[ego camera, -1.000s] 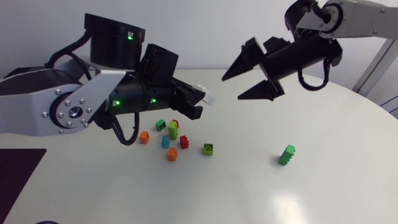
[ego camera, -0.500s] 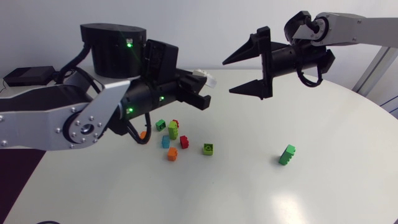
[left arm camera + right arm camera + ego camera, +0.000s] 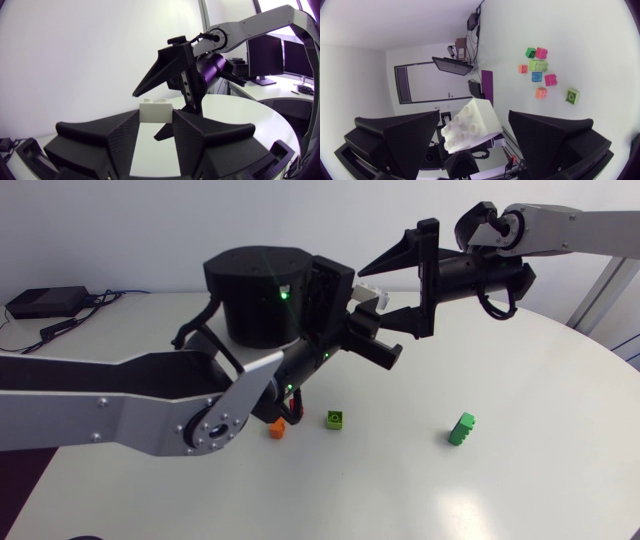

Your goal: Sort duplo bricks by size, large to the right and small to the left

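Left tool [image 3: 155, 120] is clamped on the white brick [image 3: 156, 109], a finger pressing each side, and the brick is held in the air above the counter [image 3: 520, 480]. Right tool [image 3: 392, 288] has fingers wide apart, one on either side of the white brick. The right wrist view shows gaps on both sides, so it is not touching. The white brick's studs show toward the right wrist camera. On the counter below the white brick lie an olive-green brick [image 3: 335, 419] and an orange brick [image 3: 277, 428], the orange one at the edge of the left arm [image 3: 130, 405], which covers most of that spot from above. In the right wrist view, more bricks sit on the counter past the white brick: a lime brick [image 3: 538, 65], green brick [image 3: 530, 52], magenta brick [image 3: 541, 52] and blue brick [image 3: 536, 76], close together. A bright green brick [image 3: 461, 428] lies alone on the counter, well apart from the white brick, toward the right arm's [image 3: 580, 225] side.
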You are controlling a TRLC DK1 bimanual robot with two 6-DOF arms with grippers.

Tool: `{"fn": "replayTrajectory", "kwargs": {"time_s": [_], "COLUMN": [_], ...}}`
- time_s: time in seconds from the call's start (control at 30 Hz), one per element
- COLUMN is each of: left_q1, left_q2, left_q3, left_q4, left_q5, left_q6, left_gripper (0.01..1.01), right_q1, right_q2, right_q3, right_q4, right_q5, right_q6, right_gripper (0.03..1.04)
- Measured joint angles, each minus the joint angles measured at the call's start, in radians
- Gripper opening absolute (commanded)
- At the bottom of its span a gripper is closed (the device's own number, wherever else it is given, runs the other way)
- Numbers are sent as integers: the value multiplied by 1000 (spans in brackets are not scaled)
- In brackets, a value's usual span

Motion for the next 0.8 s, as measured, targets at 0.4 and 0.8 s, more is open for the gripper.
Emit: {"fn": "replayTrajectory", "kwargs": {"time_s": [0.4, 0.8], "left_q1": [-26, -24], "left_q2": [61, 98], "left_q3": [-2, -10], "left_q4": [129, 174], "left_q5": [-74, -80], "left_q6": [74, 81], "left_gripper": [411, 436], "right_q1": [-40, -60], "right_q2": [0, 0], "right_q3": [21, 21], "right_q4": [-10, -15], "right_q5": [-3, -2], "right_q6": [0, 0], "right_gripper": [716, 562]}}
